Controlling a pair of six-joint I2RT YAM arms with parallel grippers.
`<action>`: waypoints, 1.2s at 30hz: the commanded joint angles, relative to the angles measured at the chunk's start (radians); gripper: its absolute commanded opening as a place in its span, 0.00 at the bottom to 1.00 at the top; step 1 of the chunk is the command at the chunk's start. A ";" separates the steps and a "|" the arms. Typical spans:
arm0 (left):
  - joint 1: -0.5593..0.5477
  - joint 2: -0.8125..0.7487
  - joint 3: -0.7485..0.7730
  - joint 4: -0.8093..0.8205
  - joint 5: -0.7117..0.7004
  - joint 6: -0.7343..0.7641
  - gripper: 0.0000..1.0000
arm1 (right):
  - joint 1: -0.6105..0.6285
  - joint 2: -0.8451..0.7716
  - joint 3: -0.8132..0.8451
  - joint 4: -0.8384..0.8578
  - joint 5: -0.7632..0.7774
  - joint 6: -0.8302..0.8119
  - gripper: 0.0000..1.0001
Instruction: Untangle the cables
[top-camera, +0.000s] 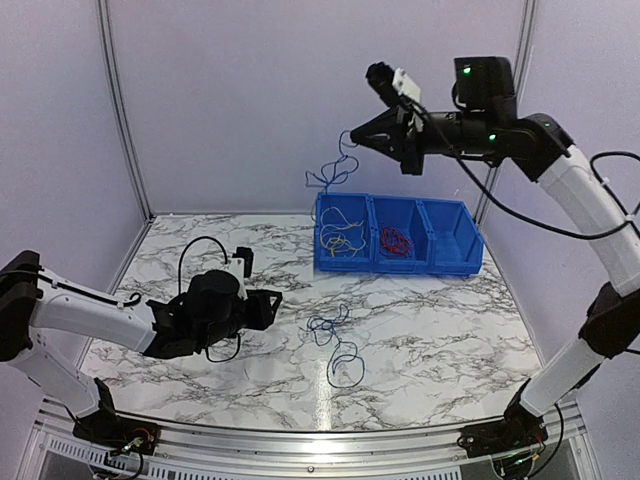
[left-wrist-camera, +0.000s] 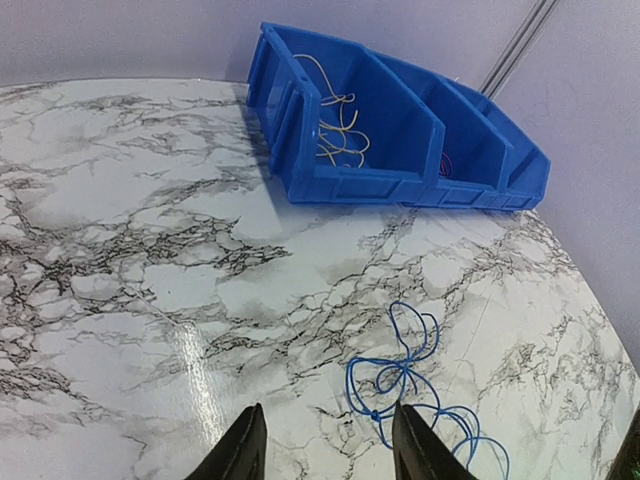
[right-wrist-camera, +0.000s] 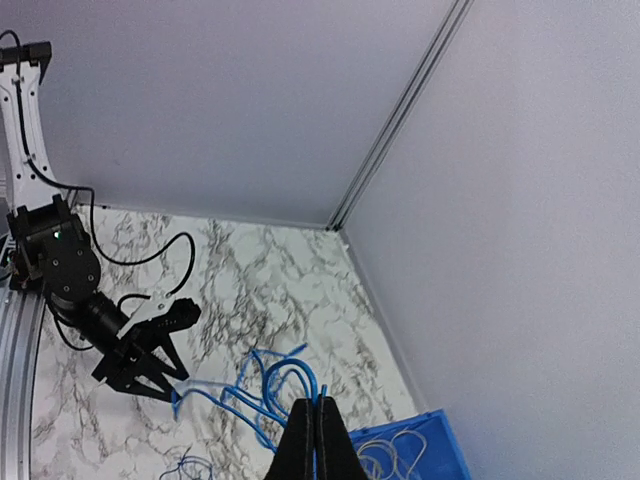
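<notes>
Pale lilac walls (top-camera: 250, 100) close in a marble-patterned desk (top-camera: 450, 330), with a row of blue bins (top-camera: 400, 264) at the back. My right hand (top-camera: 352, 135) is raised high, pinched tight on one blue cable (top-camera: 330, 178). The cable hangs in loose loops, as far as I can tell above the left end of the bins. Yellow-white cables (top-camera: 340, 238) lie in the left compartment and red cables (top-camera: 393, 240) in the middle one. A blue bunch (top-camera: 335, 350) lies mid-desk, just ahead of my left hand (left-wrist-camera: 325, 455), whose fingers stand moderately apart with nothing between them.

I judge these wires nearly weightless, limp and a little springy. They will hold no shape, snag on each other and slip from a slack pinch. I'd take the bunch at an outer loop or free end, not the knotted centre, and lift slowly.
</notes>
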 joint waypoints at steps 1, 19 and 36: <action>0.004 -0.075 -0.013 0.010 -0.043 0.054 0.45 | 0.007 0.007 -0.016 -0.002 0.021 -0.032 0.00; -0.013 -0.299 -0.020 0.141 0.034 0.267 0.54 | 0.007 0.054 -0.241 0.041 -0.063 0.031 0.00; -0.016 0.054 0.297 0.279 0.147 0.335 0.53 | 0.024 0.096 -0.276 0.066 -0.069 0.097 0.00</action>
